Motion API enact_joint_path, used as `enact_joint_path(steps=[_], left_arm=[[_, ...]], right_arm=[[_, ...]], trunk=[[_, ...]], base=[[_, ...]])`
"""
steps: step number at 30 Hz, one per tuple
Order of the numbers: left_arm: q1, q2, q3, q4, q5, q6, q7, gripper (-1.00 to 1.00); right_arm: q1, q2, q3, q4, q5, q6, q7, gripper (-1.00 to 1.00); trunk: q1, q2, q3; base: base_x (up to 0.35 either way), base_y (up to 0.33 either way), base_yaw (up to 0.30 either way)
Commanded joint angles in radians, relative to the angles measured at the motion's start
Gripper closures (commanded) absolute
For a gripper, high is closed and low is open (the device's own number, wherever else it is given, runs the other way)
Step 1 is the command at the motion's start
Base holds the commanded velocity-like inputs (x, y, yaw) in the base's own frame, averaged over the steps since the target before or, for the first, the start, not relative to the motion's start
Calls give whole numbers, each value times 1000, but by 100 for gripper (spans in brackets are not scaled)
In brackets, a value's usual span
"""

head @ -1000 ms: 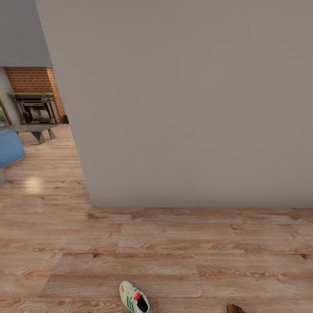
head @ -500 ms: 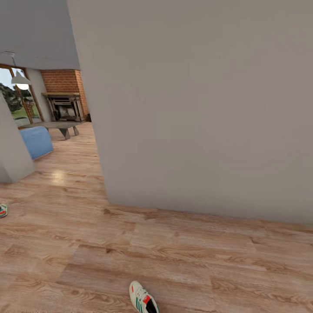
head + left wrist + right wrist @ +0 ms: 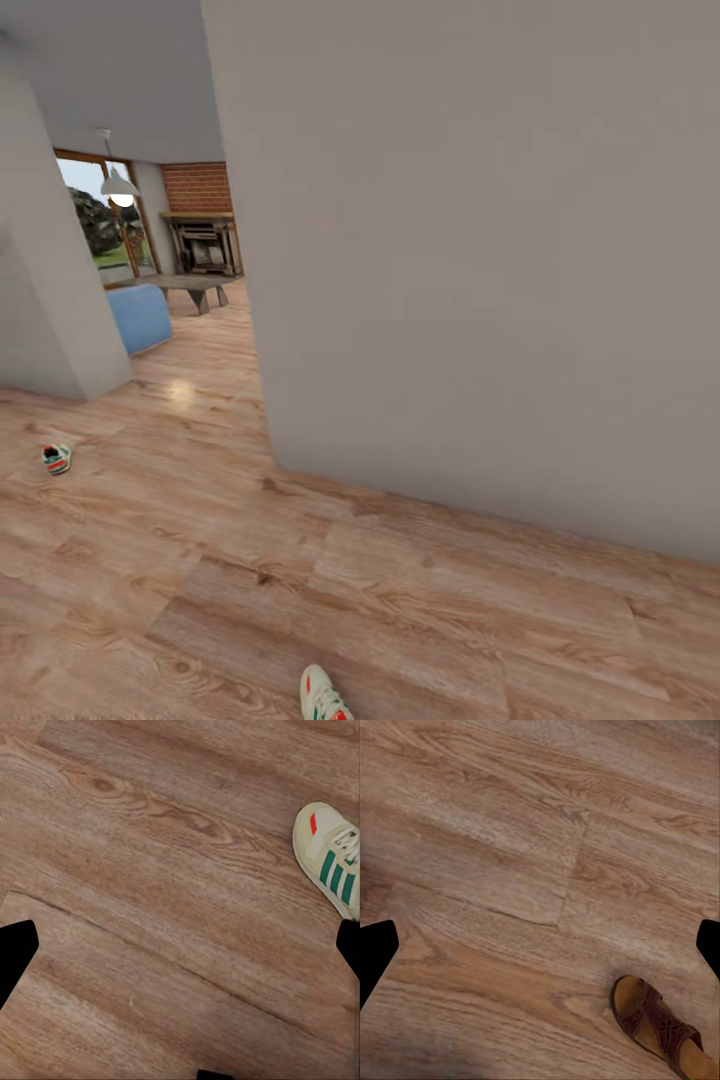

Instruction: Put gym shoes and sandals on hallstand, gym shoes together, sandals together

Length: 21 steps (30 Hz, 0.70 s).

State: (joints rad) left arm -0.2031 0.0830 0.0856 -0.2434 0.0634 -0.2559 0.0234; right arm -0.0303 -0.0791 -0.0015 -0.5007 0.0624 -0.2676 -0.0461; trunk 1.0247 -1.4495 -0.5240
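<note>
While a broad grey wall [image 3: 480,250] blocks most of the head view, one gym shoe [image 3: 322,697] lies on the corridor floor [image 3: 400,600] in front of that wall, cut off by the picture's lower edge. A second gym shoe [image 3: 56,458] sits on the floor well to the left of the wall's corner, near a grey pillar [image 3: 50,300]. Beyond the corner, a blue seat [image 3: 140,317], a low dark table [image 3: 195,285], a brick fireplace [image 3: 205,235] and a hanging lamp [image 3: 119,186] show. From the left wrist, the near gym shoe [image 3: 330,859] lies on the planks; the left jaws' dark tips stand wide apart. From the right wrist, a sandal [image 3: 664,1027] rests on the floor, and the right jaws stand wide apart too.
</note>
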Motion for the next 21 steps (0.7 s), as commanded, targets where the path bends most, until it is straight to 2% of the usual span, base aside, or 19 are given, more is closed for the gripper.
enact_joint_path(steps=[1, 9, 21], left_arm=[[-1, 0, 0, 1, 7, -3, 0, -100], [-1, 0, 0, 1, 6, -3, -1, -100], [-1, -3, 0, -2, 7, -6, 0, -100]], right_arm=[[0, 0, 0, 1, 7, -2, -4, -100], [0, 1, 0, 1, 7, -2, -5, -100], [0, 1, 0, 1, 7, -2, -6, -100]], trunk=[[0, 0, -1], [0, 0, -6], [0, 0, -13]], base=[[201, -224, 278], [147, -176, 278], [11, -13, 272]])
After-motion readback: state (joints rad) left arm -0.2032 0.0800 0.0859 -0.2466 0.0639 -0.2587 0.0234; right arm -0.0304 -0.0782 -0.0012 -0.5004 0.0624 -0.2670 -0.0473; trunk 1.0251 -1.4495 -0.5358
